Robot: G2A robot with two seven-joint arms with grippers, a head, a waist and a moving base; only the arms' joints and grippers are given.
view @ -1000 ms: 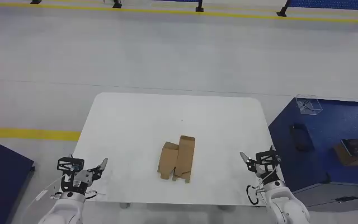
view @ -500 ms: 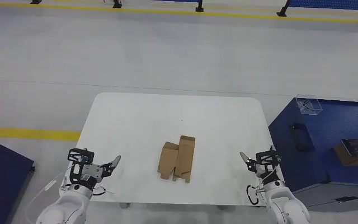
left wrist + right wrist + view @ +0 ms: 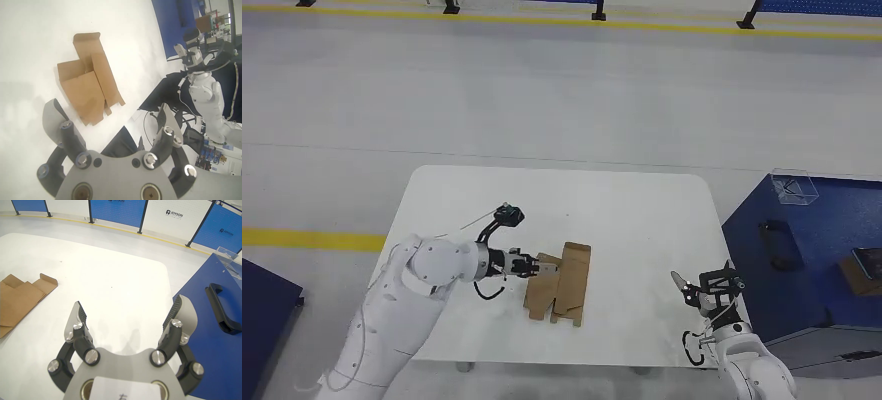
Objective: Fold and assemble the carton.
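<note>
Though beside carton (image 3: 88, 87), left hand (image 3: 107, 103) agape

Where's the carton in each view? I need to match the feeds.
Top view: carton on the white table's near half, by the left gripper.
Left wrist view: carton just beyond the left gripper.
Right wrist view: carton on the table, apart from the right gripper.
Shared landmark: blue cabinet beside the table.

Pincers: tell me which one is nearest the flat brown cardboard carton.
The left pincer, open, close beside the flat brown cardboard carton. The right pincer, also open, hangs far off by the white table's right edge.
</note>
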